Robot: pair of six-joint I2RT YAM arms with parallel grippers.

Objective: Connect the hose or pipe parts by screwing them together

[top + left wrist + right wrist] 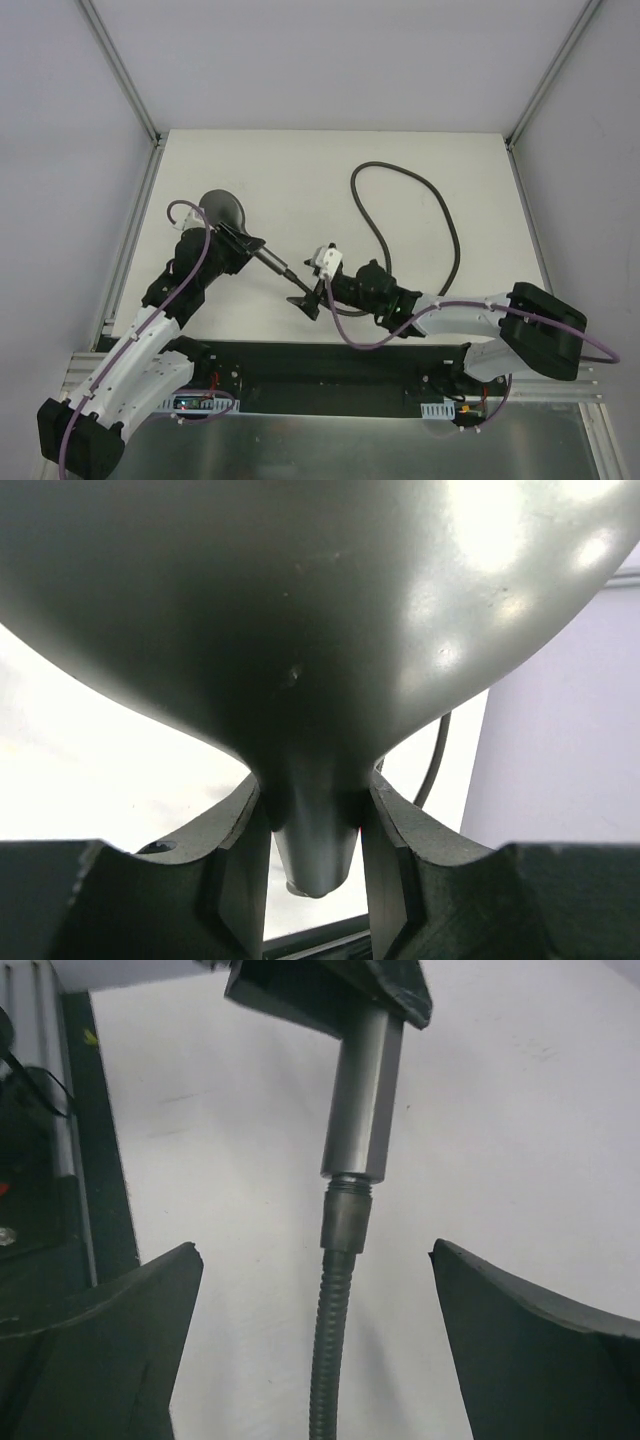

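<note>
The dark grey shower head is held off the table at the left, its handle pointing toward the right arm. My left gripper is shut on it. In the left wrist view the head's neck is pinched between both fingers. The hose loops over the table's right half. Its end fitting sits on the handle's threaded tip, with a little thread showing. My right gripper stands wide open around the fitting, touching nothing.
Metal frame posts rise at the table's back corners. A dark base rail runs along the near edge under the arms. Purple cables trail along both arms. White table lies behind the parts.
</note>
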